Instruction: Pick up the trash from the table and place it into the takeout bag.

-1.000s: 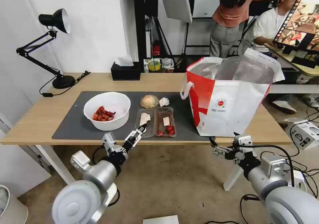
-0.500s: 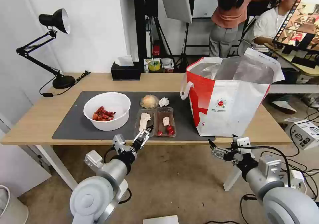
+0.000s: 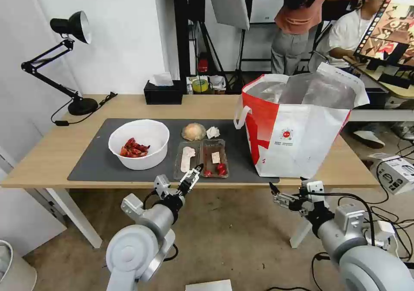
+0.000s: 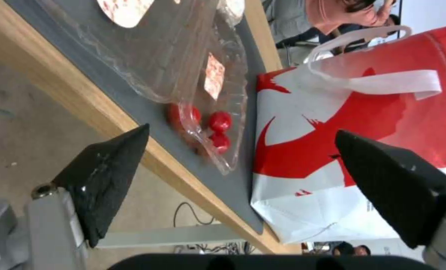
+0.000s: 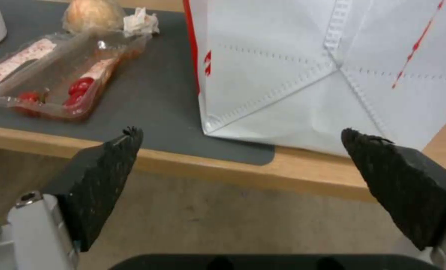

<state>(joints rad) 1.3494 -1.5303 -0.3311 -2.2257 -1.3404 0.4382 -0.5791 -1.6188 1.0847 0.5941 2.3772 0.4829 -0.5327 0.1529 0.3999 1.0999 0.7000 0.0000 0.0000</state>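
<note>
Clear plastic tray (image 3: 202, 158) sits on the grey mat (image 3: 92, 161) near the table (image 3: 51, 153) front edge, w/ the white bowl (image 3: 139, 144) to its left and the red-white takeout bag (image 3: 297, 127) on the right. Left gripper (image 3: 194, 176) hangs just off the tray's near edge, fingers spread. Right gripper (image 3: 274, 191) is below the bag, also spread, holding nothing.

On the tabletop (image 3: 56, 153) a mat (image 3: 92, 164) carries the bowl (image 3: 139, 144) at left, the two-compartment tray (image 3: 202, 158) to its right, and the wrapped ball (image 3: 193, 132) and tissue (image 3: 212, 132) behind the tray. The takeout bag (image 3: 297, 127) stands farthest right. A tissue box (image 3: 163, 92) sits at the far edge.
</note>
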